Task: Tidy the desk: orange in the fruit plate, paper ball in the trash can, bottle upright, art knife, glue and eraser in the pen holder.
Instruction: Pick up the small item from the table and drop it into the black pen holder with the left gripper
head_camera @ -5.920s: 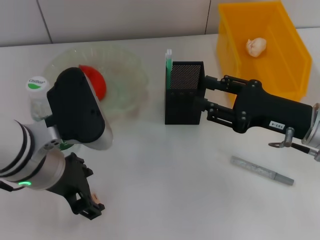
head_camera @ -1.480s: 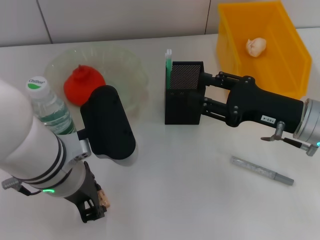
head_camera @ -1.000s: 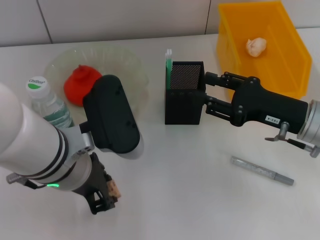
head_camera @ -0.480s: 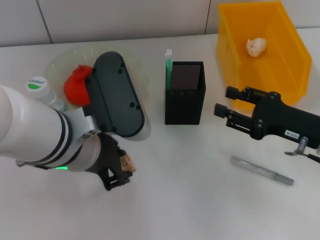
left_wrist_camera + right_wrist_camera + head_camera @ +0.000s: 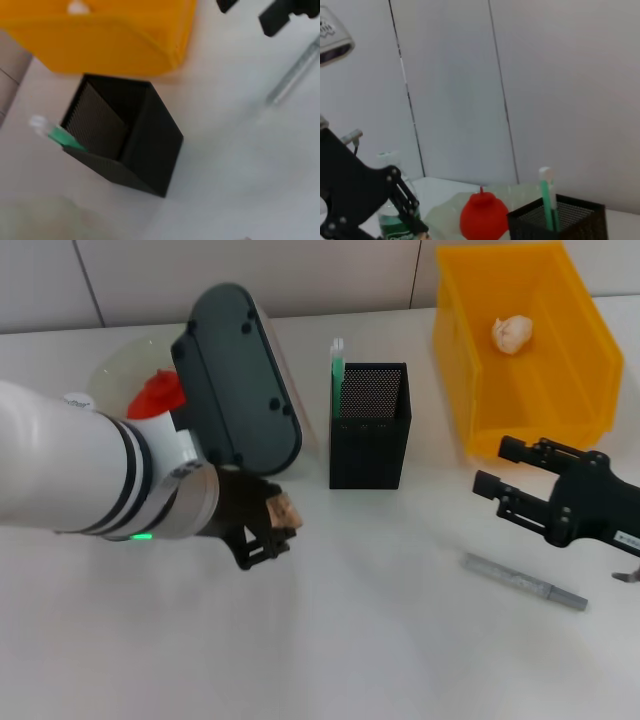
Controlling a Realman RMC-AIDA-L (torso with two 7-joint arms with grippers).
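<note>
Left pincer (image 5: 268, 530): closed on the tiny tan-beige eraser (image 5: 284, 510), held above the white tabletop (image 5: 380, 640), to the left of and nearer than the pen holder.
Right pincer (image 5: 500, 483): fingers spread apart, gripping nothing, at the right side just in front of the trash can.
Pen holder: tall square black metal mesh cup (image 5: 370, 425) standing upright at mid-tabletop; a green-and-white stick (image 5: 337, 359) protrudes from its far-left corner.
Trash can: large bright yellow rectangular plastic bin (image 5: 470, 350) at the far right, with the small crumpled white paper ball (image 5: 513, 333) inside.
Fruit plate: wide, shallow, pale-green translucent glass bowl (image 5: 120, 365) at the far left, partly hidden behind the left arm.
Orange: red-orange round fruit (image 5: 152, 398) resting in the fruit plate.
Bottle: clear plastic water bottle (image 5: 391, 220) with green label, upright beside the fruit plate.
Grey rod: slim grey pen-shaped tool (image 5: 524, 581) lying flat on the tabletop, near right, close to the right pincer.
</note>
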